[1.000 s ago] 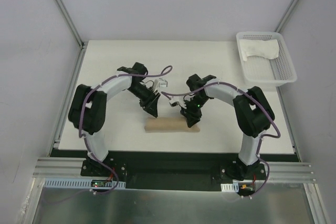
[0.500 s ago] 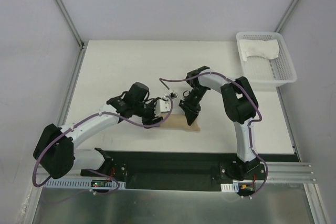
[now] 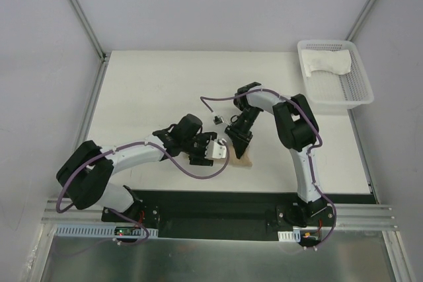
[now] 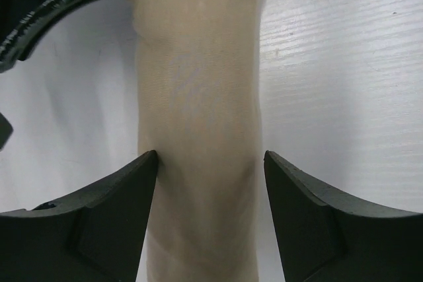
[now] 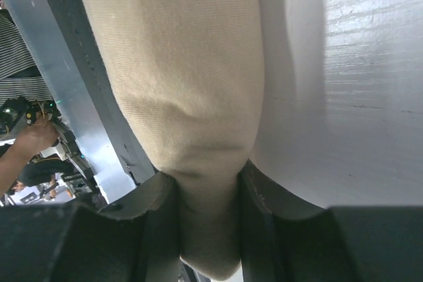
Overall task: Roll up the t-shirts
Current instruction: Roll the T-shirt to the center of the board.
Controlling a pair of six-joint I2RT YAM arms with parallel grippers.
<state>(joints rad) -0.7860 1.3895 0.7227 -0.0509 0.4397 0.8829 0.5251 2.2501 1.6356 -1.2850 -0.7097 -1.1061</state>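
Note:
The tan t-shirt [image 3: 244, 160] is rolled into a tube near the table's front edge, mostly hidden under both grippers in the top view. My left gripper [image 3: 216, 152] is open and straddles the roll [image 4: 198, 64]; its left fingertip [image 4: 135, 183] touches the cloth and the right one stands just off it. My right gripper [image 3: 239, 144] is shut on the roll's right end, pinching the cloth [image 5: 185, 64] between its fingers [image 5: 155, 216]. The white t-shirt [image 3: 327, 64] lies crumpled in the basket.
The white plastic mesh basket [image 3: 357, 90] stands at the table's far right corner. The table's front edge and a black strip run just below the roll. The left arm lies low along the front of the table.
My left arm has swung down and right along the table front, and its gripper now straddles the roll from the left. My right gripper stayed on the roll's right end.

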